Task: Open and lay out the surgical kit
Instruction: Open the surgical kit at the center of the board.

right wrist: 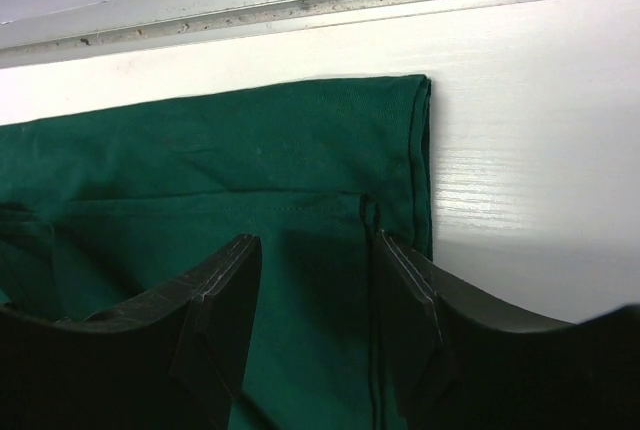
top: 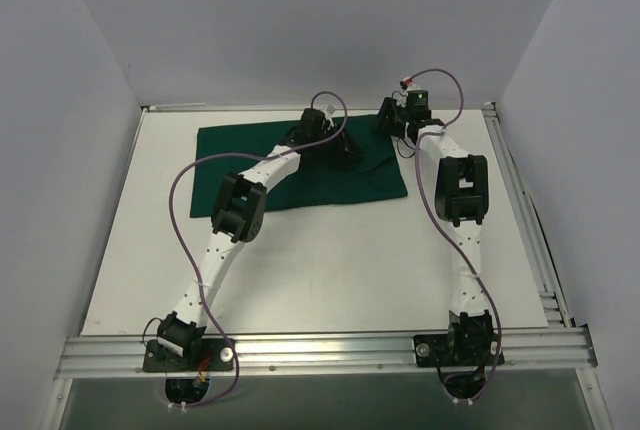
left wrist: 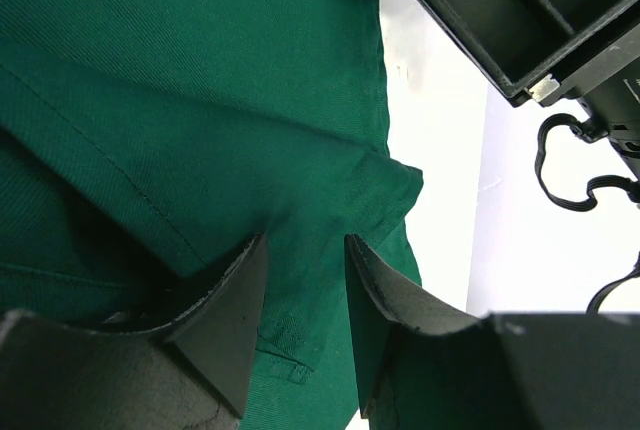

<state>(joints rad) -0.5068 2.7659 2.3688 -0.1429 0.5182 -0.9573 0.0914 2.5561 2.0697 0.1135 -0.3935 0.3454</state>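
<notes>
Wrap (top: 375, 185) lies folded flat at the far side of the surface (top: 330, 270). Left claw (left wrist: 305, 250) stands parted over a flap corner and right claw (right wrist: 315, 250) parted astride the far-right hem. We judge both are placed to pinch edges for unfolding.

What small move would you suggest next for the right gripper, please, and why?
Probably lower the right gripper a little and close it on the cloth. Its jaws stand open just above a folded edge near the cloth's corner. The cloth lies folded flat and no instruments show, so pinching that edge looks like the way to start unfolding.
</notes>
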